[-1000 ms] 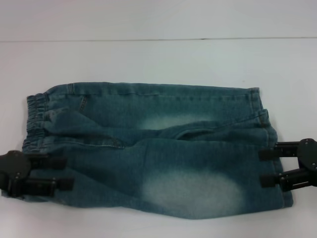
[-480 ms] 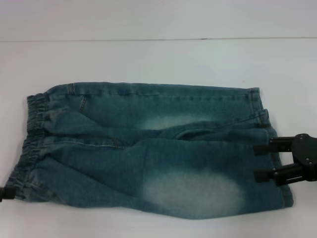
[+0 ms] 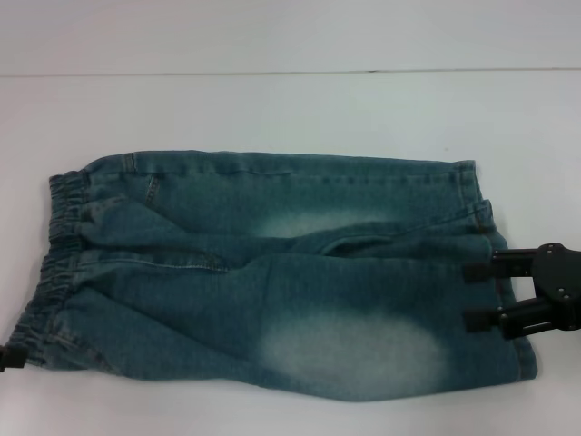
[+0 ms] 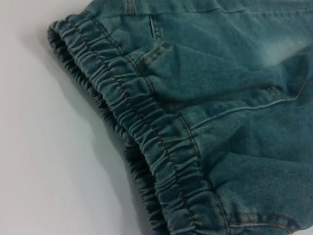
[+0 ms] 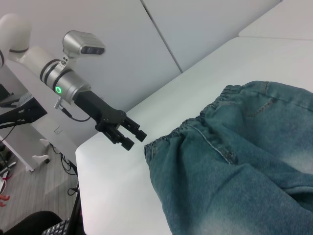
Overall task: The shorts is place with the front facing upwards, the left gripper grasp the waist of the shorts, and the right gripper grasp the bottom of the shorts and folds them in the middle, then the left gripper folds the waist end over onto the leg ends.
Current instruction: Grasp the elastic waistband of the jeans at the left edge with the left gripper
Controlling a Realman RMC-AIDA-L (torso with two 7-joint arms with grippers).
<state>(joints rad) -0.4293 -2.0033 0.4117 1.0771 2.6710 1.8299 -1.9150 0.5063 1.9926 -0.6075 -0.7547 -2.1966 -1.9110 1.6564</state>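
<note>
The faded blue-green denim shorts (image 3: pixel 272 272) lie flat on the white table, spread open with the two legs side by side. The gathered elastic waist (image 3: pixel 59 245) is on the left and the leg ends (image 3: pixel 481 218) are on the right. My right gripper (image 3: pixel 477 295) is open, with its two black fingers lying over the near leg hem. Only a black sliver of my left gripper (image 3: pixel 7 357) shows at the head view's left edge. In the right wrist view the left gripper (image 5: pixel 138 140) is open above the table, a short gap from the waist (image 5: pixel 195 125). The left wrist view looks down on the waistband (image 4: pixel 146 127).
The white table (image 3: pixel 272 109) reaches back to a wall seam behind the shorts. In the right wrist view the table's edge (image 5: pixel 80 161) drops off just beyond the left gripper. Past that edge are floor, cables and furniture legs.
My left gripper has pulled away leftward off the waist, leaving it lying flat, and is almost out of the head view. The right gripper has edged slightly left over the leg hem.
</note>
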